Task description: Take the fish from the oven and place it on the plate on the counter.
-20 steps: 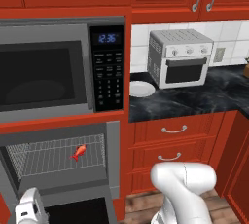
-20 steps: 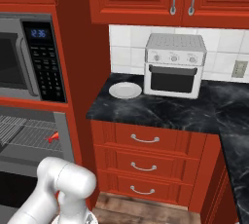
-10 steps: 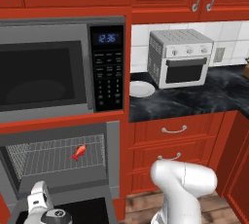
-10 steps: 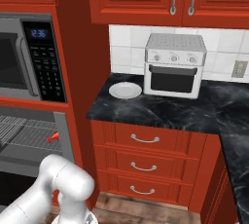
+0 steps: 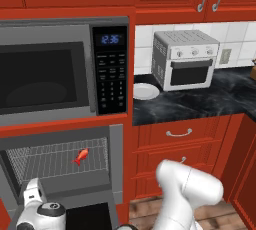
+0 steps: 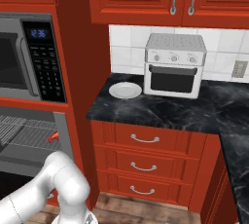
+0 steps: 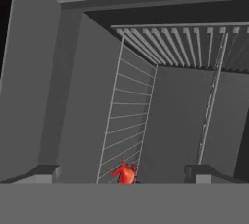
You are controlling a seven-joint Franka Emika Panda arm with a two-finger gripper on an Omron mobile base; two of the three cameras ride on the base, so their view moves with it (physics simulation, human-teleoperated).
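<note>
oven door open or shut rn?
Open. The oven cavity is exposed, with the wire rack and the fish on it in plain sight; the hand view looks straight in at the rack.

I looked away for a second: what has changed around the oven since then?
The arm's wrist has risen at the lower left of the left base view, toward the open oven. The gripper stays open, holding nothing. The fish stays on the rack; the plate stays on the counter.

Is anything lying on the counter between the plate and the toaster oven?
No. In the right base view, only bare counter separates the plate from the toaster oven.
</note>
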